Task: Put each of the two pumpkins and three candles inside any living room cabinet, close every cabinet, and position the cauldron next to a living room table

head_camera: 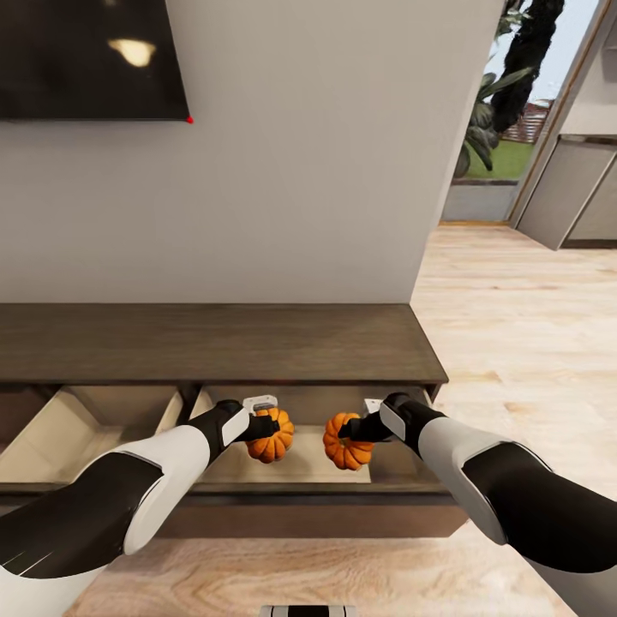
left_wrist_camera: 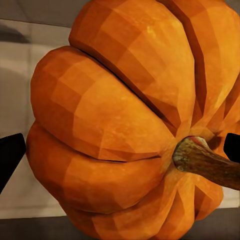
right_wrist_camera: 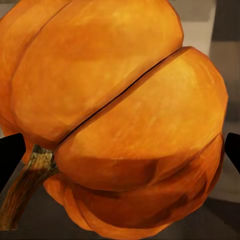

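1. My left gripper (head_camera: 267, 431), black-fingered on a white and black arm, is clamped around a small ribbed orange pumpkin (head_camera: 272, 435). In the left wrist view this left pumpkin (left_wrist_camera: 125, 120) sits between the dark fingertips (left_wrist_camera: 10, 155), its short brown stem (left_wrist_camera: 202, 159) lying sideways.
2. My right gripper (head_camera: 353, 433) is likewise closed on a second squat orange pumpkin (head_camera: 347, 441). In the right wrist view this right pumpkin (right_wrist_camera: 120, 115) is tipped, with its dark woody stem (right_wrist_camera: 27, 185) angling off to one side.
3. Both pumpkins hang above the pale beige inside of the open right-hand drawer (head_camera: 394, 467) of the long, low dark-brown wooden cabinet (head_camera: 214, 343). They sit near each other but apart, the left one nearer the drawer's centre divider.
4. A second open drawer (head_camera: 68, 433) of the cabinet, also beige inside, lies beside the first, under my left arm.
5. Above the cabinet, on the grey wall (head_camera: 300, 171), is the corner of a black flat screen (head_camera: 86, 60).
6. Past the cabinet's right end, light wood plank floor (head_camera: 523, 326) runs towards a glazed opening with green plants (head_camera: 506, 94).
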Tool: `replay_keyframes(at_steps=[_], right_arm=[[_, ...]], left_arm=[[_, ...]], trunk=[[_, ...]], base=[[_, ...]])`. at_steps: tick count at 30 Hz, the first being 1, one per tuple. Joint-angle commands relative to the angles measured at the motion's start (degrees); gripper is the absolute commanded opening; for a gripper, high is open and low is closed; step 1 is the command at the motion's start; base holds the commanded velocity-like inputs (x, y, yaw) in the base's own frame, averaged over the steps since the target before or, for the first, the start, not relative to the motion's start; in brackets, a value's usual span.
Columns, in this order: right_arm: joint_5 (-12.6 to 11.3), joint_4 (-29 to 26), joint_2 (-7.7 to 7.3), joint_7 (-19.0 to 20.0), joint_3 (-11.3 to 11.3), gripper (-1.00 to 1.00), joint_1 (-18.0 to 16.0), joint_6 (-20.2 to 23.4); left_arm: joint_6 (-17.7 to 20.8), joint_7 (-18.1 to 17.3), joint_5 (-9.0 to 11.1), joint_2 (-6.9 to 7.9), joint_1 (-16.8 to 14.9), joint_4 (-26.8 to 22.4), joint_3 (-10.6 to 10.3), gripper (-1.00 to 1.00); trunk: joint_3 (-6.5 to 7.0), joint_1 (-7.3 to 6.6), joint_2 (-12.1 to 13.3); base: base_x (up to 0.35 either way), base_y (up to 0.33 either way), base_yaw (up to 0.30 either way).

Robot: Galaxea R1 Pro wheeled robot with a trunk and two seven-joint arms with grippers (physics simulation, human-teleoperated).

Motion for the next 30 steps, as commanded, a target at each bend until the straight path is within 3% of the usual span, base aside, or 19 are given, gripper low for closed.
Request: replay_keyframes(at_steps=[1,7,30], right_arm=[[-0.41,0.12,0.01,0.43,0.48,-1.00,-0.07,0.05],[-0.43,0.12,0.09,0.43,0.46,-1.00,-0.05,0.02],[-0.46,0.12,0.17,0.43,0.48,-1.00,-0.05,-0.15]], left_arm=[[0.16,0.24,0.59,-0.02,-0.05,0.02,-0.36,-1.00],[0.17,0.24,0.58,-0.03,-0.05,0.03,-0.45,-1.00],[0.17,0.24,0.59,-0.11,-0.05,0.11,-0.36,-1.00]], trunk=[[-0.14,0.00,-0.02],[-0.69,0.00,-0.02],[-2.81,0.00,-0.02]], base=[[0.161,0.000,0.000],[0.171,0.000,0.000],[0.002,0.000,0.000]])
